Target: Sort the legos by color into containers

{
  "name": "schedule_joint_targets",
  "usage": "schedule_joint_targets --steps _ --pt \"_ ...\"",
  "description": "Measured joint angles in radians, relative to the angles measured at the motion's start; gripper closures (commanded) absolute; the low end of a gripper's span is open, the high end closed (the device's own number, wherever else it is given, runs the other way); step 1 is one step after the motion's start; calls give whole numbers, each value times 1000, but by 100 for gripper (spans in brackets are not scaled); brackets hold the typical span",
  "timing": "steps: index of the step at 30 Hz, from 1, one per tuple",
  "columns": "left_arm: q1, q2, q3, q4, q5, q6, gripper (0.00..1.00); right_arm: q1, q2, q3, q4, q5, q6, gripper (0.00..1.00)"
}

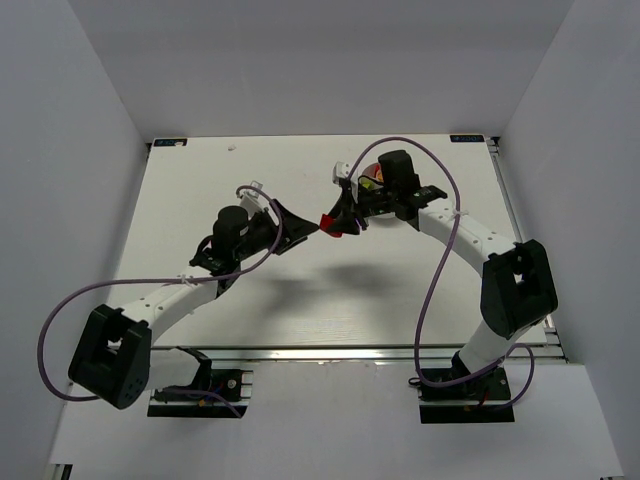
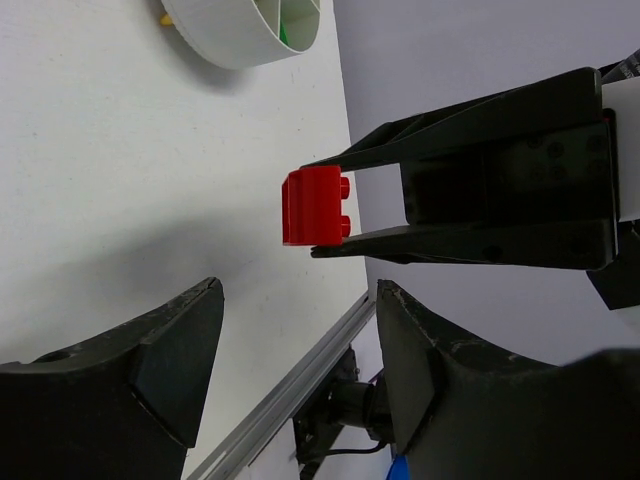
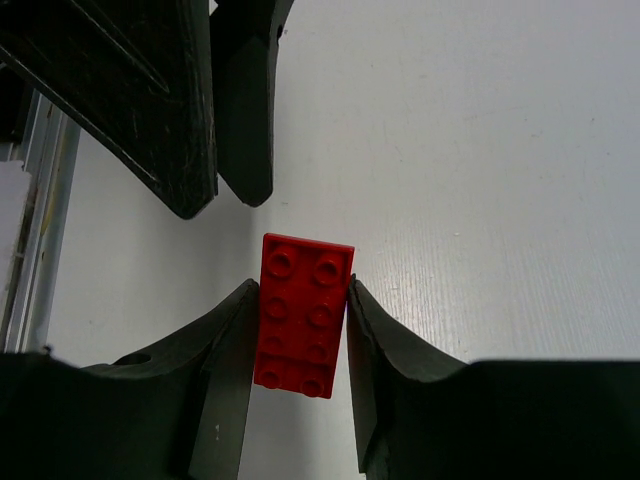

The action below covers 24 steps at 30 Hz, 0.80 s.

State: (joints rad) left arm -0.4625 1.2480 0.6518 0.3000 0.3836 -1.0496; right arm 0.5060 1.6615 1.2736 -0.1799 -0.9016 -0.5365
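Note:
A red lego [image 3: 303, 315], a flat studded brick, is pinched between the fingers of my right gripper [image 3: 300, 330] and held above the table. It also shows in the left wrist view [image 2: 315, 207] and the top view [image 1: 332, 224]. My left gripper [image 2: 300, 340] is open and empty, its tips pointing at the red lego from the left, a short gap away [image 1: 306, 226]. The round white dish [image 2: 235, 40] stands beyond, with a green lego [image 2: 285, 38] in one compartment and a yellow piece [image 2: 166, 18] at its outer edge. In the top view the right wrist mostly hides the dish.
The white table [image 1: 300, 290] ends in a metal rail [image 1: 350, 350] at the near side, and grey walls close in the left, right and back. Purple cables [image 1: 430, 270] loop off both arms. The left gripper's fingers [image 3: 190, 110] fill the right wrist view's upper left.

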Motion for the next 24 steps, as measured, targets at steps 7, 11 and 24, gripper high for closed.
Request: schedule_joint_targets --steps 7,11,24 --pt "-29 51 17 30 1 -10 29 6 0 0 -5 -14 -31 100" --pt "-37 76 19 49 3 -17 31 24 -3 -7 -11 -17 -51 100" --pt "-47 139 60 69 25 -19 65 47 -19 -28 -42 -18 -93 100"
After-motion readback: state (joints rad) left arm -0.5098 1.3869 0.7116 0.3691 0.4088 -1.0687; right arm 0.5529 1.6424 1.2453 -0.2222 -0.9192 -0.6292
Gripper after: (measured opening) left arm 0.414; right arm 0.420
